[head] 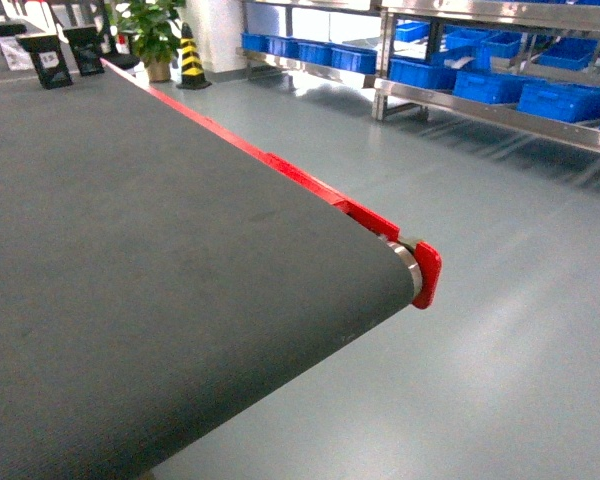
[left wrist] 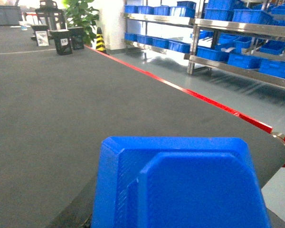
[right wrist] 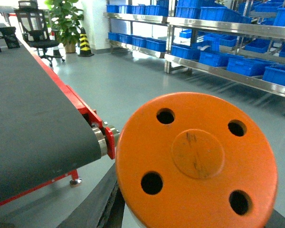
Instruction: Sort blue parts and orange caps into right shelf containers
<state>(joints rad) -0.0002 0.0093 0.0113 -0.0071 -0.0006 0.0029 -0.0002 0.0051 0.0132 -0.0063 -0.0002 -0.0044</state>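
Note:
A blue part (left wrist: pixel 180 185), an angular blocky piece, fills the bottom of the left wrist view, and my left gripper (left wrist: pixel 178 224) is shut on it over the dark belt (left wrist: pixel 61 118). Dark fingers show at its lower left and lower right. An orange cap (right wrist: pixel 197 159), a round disc with several holes, fills the right wrist view. My right gripper (right wrist: pixel 194 223) is shut on it, beyond the belt's end, above the floor. Blue shelf containers (head: pixel 565 100) (left wrist: pixel 275 69) (right wrist: pixel 247 66) stand on the steel racks far right. Neither gripper appears in the head view.
The belt's end roller and red side guard (head: pixel 425 272) mark the conveyor's corner. Grey floor (head: pixel 500 330) lies between it and the racks. A potted plant (head: pixel 155 35), a striped cone (head: pixel 190 60) and black stands (head: pixel 50 58) are far back. An office chair (right wrist: pixel 35 28) stands by the belt.

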